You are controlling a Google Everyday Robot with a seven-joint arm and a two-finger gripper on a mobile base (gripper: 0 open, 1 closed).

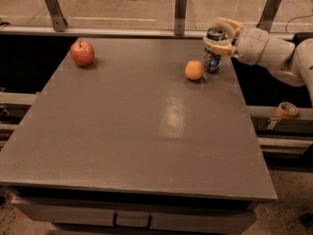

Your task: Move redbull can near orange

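Only one container here: the redbull can (212, 61), upright at the far right of the grey table (137, 131). Nothing of its contents to be seen; top end dark with a pale rim, opened or sealed impossible to tell. Looks slim and metallic, blue and silver below, with a wrinkled lower body; upper half partly hidden behind the fingers (218, 47). Being released by the cream-coloured gripper (218, 37), opening around the can from the right, one finger by the top rim and one across the middle. Hangs off a white arm (274, 53) entering from the right edge. Just left of the can, very close but seemingly not touching, the orange (194, 70), round and smooth. Well apart, at the far left corner, a red apple (82, 53) with a stem. Beyond the table's right side, on a rail, a tape roll (286, 110).
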